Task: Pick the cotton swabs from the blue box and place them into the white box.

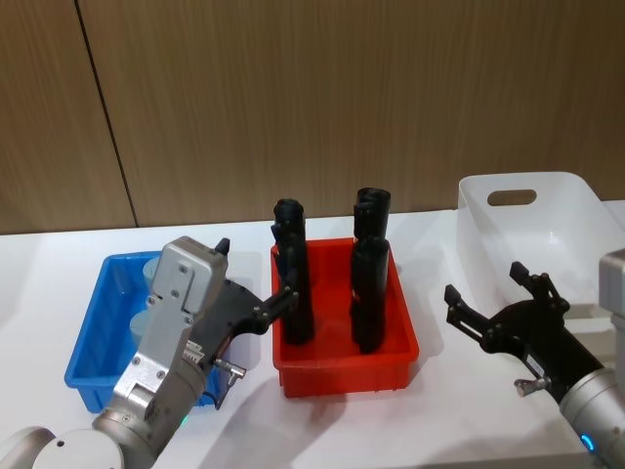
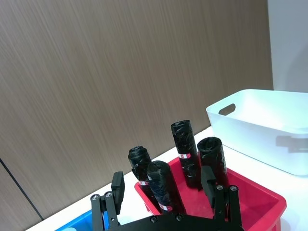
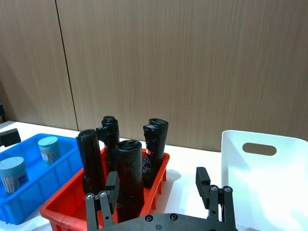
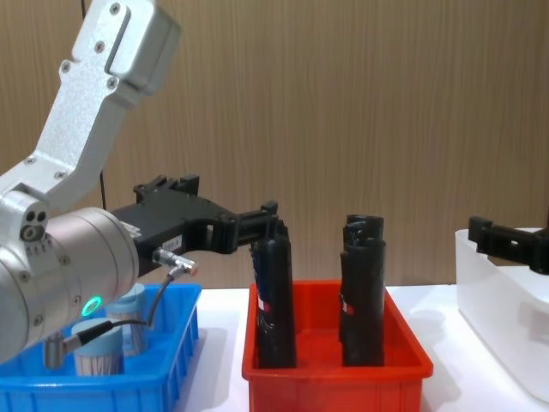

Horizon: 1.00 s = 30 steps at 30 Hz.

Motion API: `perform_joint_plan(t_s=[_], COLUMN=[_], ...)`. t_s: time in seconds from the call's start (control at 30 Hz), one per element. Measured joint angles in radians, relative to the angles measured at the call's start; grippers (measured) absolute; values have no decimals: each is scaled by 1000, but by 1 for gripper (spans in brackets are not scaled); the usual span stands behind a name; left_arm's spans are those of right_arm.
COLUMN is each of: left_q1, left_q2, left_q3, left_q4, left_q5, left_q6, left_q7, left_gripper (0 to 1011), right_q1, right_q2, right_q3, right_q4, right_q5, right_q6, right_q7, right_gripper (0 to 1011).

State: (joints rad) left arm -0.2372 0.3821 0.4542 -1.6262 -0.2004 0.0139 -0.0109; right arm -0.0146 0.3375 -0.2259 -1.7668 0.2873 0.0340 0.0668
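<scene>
Two cotton swabs tubs [image 3: 49,149] [image 3: 12,173] with pale lids stand in the blue box [image 3: 29,192] at the table's left. In the chest view the swab tubs [image 4: 99,359] sit low behind my left arm. My left gripper [image 1: 256,274] hovers above the blue box [image 1: 93,342], open and holding nothing, with its fingertips [image 2: 118,185] pointing toward the red bin. The white box [image 1: 547,225] stands at the far right. Just in front of its near left corner my right gripper [image 1: 483,283] hangs open and holds nothing.
A red bin [image 1: 342,366] between the two boxes holds several tall black cylinders [image 1: 293,283] that rise close to my left fingertips. A wooden wall stands behind the white table [image 1: 439,410].
</scene>
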Motion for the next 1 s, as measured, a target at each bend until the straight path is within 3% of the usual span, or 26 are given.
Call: perform_joint_plan(t_s=[1.0], left_q1=[0], left_q2=[0], left_q3=[0], left_q4=[0], left_q5=[0], left_q6=[0], left_q7=[0], left_gripper=[1004], right_q1=[0], right_q2=[0], right_q3=[0], right_q4=[0], right_q5=[0], right_q6=[0], right_q7=[0], right_gripper=[1002])
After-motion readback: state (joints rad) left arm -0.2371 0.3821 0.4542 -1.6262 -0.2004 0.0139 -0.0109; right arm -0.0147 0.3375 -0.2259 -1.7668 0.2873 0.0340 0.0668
